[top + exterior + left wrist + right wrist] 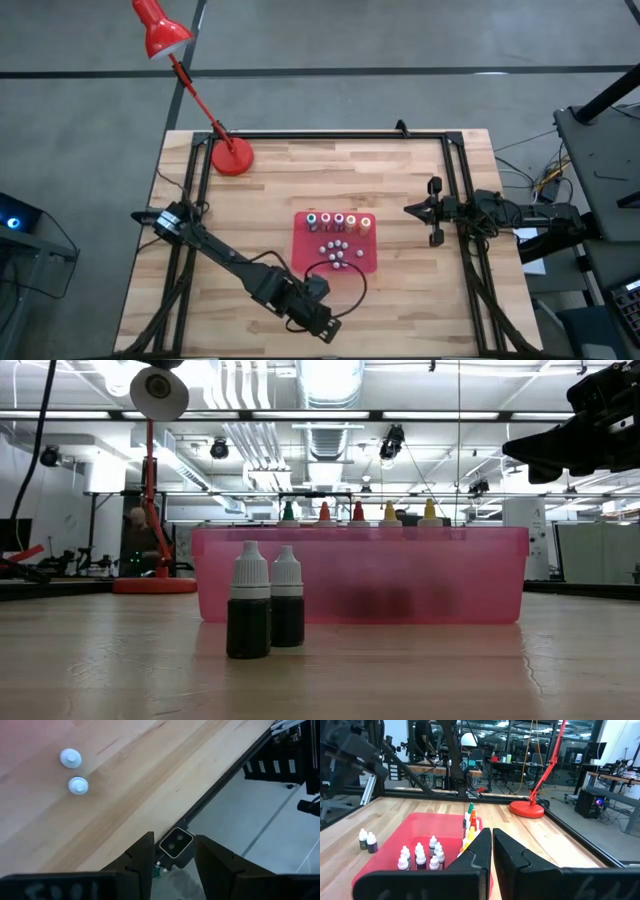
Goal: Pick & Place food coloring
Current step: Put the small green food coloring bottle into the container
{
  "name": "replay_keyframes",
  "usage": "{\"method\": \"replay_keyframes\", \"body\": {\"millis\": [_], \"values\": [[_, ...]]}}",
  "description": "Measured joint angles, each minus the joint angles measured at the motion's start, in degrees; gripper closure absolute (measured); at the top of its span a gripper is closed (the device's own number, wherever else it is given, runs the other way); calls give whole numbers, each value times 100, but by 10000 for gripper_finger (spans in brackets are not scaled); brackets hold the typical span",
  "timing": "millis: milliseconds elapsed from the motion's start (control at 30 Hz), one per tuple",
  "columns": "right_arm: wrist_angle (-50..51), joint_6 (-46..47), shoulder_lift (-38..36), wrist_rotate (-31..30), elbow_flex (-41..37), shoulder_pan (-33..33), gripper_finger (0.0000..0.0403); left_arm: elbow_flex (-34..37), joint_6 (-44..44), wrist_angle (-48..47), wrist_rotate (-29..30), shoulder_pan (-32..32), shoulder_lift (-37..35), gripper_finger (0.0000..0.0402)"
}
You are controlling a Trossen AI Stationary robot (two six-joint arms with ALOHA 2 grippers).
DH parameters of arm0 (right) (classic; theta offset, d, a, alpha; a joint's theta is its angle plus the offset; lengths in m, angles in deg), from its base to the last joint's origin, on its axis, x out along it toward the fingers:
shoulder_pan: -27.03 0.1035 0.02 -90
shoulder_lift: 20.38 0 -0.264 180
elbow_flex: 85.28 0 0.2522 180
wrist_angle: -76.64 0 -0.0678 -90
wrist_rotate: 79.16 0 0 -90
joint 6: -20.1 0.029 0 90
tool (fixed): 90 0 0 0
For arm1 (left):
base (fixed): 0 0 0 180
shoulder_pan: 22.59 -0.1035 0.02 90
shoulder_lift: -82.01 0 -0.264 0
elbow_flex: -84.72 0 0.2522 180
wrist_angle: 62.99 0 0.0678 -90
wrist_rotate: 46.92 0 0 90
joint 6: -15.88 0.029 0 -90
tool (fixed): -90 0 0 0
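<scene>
The food coloring (339,221) is a row of five tiny upright bottles, green, red, pink, orange and yellow. They stand inside the red tray (302,262) along its far wall, and their tips (357,512) show above the rim in the low view. My left gripper (173,838) is open and empty. It hangs over the table's near edge (320,325), nearer than the tray. My right gripper (491,831) is shut and empty, held level to the right of the tray (408,209) and pointing at the row (471,822).
Several white-capped bottles (336,250) stand in the tray's middle. Two dark white-capped bottles (267,603) stand on the wood near the table's near edge (74,772), beside my left arm. A red desk lamp (231,157) stands at the far left. Black frame rails border the table.
</scene>
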Motion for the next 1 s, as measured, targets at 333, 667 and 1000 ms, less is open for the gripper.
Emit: {"method": "replay_keyframes", "body": {"millis": [333,667,1000], "values": [[0,0,0,0,0,0,394,0,-231,10,-1,-39,199,291],[0,0,2,0,0,0,394,4,-252,-328,1,-167,227,291],[0,0,2,0,0,0,394,105,-330,-526,150,-336,227,291]]}}
